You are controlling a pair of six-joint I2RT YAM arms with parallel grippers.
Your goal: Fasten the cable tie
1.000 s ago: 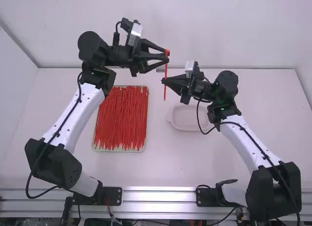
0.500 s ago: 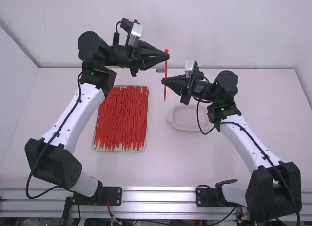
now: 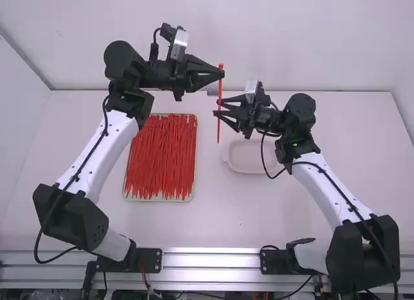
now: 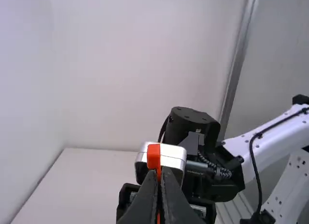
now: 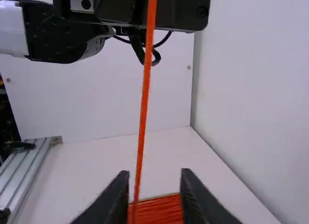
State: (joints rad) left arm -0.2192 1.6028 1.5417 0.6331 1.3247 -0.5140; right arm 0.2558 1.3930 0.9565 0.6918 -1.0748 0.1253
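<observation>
The left gripper (image 3: 218, 72) is raised above the far side of the table (image 3: 213, 203), its fingers pinched tight on the head end of a red tie (image 3: 220, 86). In the left wrist view the two fingers (image 4: 147, 195) meet with the tie's head (image 4: 153, 156) sticking out just past their tips. From that grip the tie hangs straight down, its lower end free in the air, above the gap between a tray (image 3: 158, 199) and a white dish (image 3: 249, 161). The right gripper (image 3: 222, 114) points at the tie from the right at about mid-length, its fingers spread apart on either side of the strap. In the right wrist view the tie (image 5: 145, 89) runs down between the two fingers (image 5: 118, 195), nearer one than the other, and I cannot tell whether it touches that one. The tray lies on the table under the left arm and holds a pile of red ties (image 3: 162, 158) laid side by side. The dish sits on the table below the right gripper.
</observation>
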